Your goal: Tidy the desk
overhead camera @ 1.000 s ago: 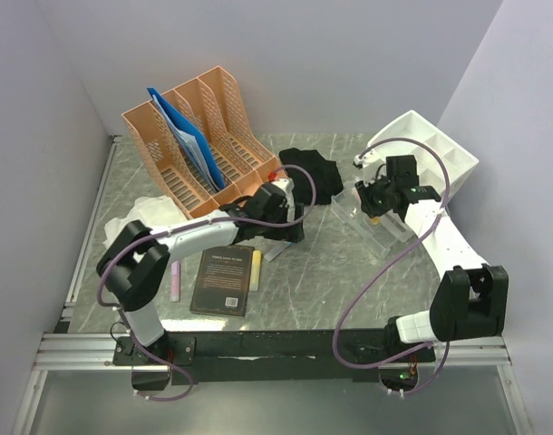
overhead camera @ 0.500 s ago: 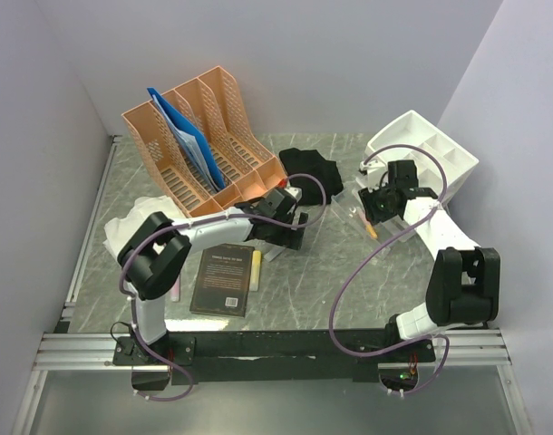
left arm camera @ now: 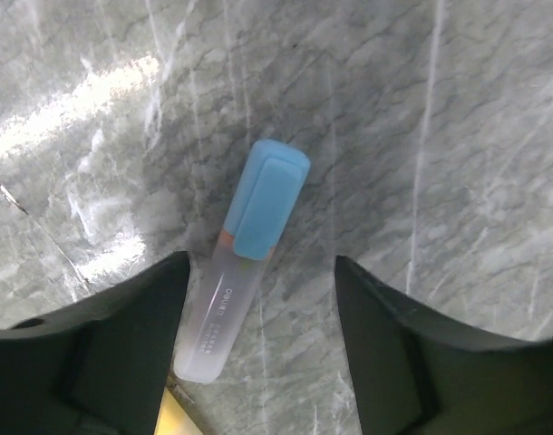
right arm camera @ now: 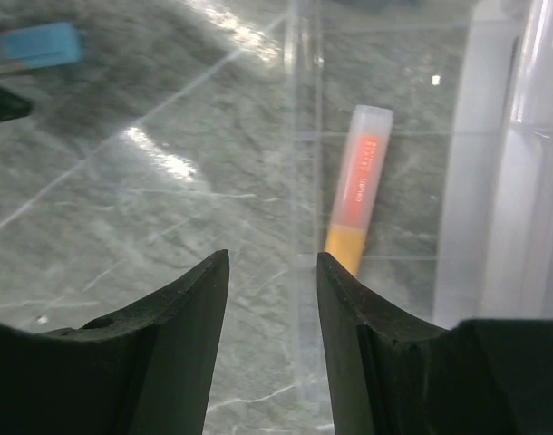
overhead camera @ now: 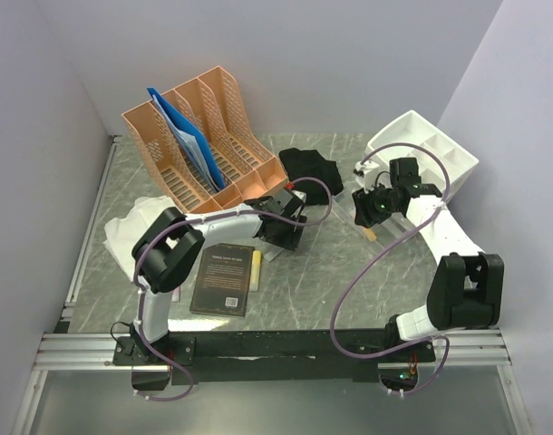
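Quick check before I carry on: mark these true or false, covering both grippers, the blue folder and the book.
1. The left gripper is open, with a blue-capped highlighter lying on the desk between its fingers. True.
2. The right gripper grips the orange highlighter. False: it is open and empty, and the highlighter lies ahead of it.
3. The blue folder stands in the orange file rack. True.
4. The book stands in the rack. False: it lies flat on the desk.

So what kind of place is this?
Probably a pretend office made for robots: a marble-patterned desk, an orange file rack holding blue folders, a book, a blue-capped highlighter, and plain walls boxed around.
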Available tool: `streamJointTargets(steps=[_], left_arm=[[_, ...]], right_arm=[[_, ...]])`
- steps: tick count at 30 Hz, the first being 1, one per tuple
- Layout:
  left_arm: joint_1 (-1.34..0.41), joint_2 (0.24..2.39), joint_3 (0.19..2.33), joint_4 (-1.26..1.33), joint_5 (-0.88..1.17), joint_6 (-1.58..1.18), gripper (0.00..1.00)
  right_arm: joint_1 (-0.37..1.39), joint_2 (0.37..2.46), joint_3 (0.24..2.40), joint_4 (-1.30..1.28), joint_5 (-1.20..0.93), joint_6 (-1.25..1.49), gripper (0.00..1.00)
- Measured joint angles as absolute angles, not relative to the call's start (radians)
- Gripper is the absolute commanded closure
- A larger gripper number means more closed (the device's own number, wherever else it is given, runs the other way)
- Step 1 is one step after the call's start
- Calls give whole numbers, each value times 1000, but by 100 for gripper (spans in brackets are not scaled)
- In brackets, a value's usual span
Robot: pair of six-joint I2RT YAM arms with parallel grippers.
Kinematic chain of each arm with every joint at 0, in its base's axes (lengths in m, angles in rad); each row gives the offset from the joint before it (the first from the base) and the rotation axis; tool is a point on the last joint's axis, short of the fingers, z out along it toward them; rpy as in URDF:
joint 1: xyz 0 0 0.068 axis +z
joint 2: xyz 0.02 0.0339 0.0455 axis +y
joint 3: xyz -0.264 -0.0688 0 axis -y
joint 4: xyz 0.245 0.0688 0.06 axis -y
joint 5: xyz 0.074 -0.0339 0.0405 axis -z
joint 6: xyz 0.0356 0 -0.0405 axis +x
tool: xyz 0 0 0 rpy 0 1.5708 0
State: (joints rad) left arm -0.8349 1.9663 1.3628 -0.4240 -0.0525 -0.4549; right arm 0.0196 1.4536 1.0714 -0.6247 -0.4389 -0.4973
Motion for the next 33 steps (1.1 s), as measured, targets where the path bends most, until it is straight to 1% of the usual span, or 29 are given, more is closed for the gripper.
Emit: streamJointTargets(steps=[1,3,6,7,13,16,18,22,26,33], left_arm=[[-835,1973,1369,-434,-57,-453,41],[-835,1988,1383,-454,-68,-454,45],[-836,2009,1414,-488,-98,-450,55],[-838,2015,1421,-496,-110,-450,60],[-846,2028,1441,-523,-155,-450,75],[-849,2028,1443,-524,-162,-454,80],[-850,2028,1443,-524,-162,-458,80],[-850,2027,1442,-498,-130,-481,85],[-850,2013,1434,-392,-26,-554,91],[-833,1987,1433,-105,198,-783,91]], right_arm=[[20,1447,1073,-632,-453,-500,49],[20,1430,1077,-645,-483,-500,48],[20,1405,1082,-652,-520,-499,48],[20,1398,1084,-655,-530,-499,49],[19,1376,1113,-669,-582,-488,48],[14,1369,1139,-675,-607,-479,48],[9,1365,1163,-677,-625,-468,48],[-23,1357,1219,-680,-661,-442,48],[-53,1345,1288,-682,-701,-411,48],[-84,1294,1352,-673,-759,-351,47]])
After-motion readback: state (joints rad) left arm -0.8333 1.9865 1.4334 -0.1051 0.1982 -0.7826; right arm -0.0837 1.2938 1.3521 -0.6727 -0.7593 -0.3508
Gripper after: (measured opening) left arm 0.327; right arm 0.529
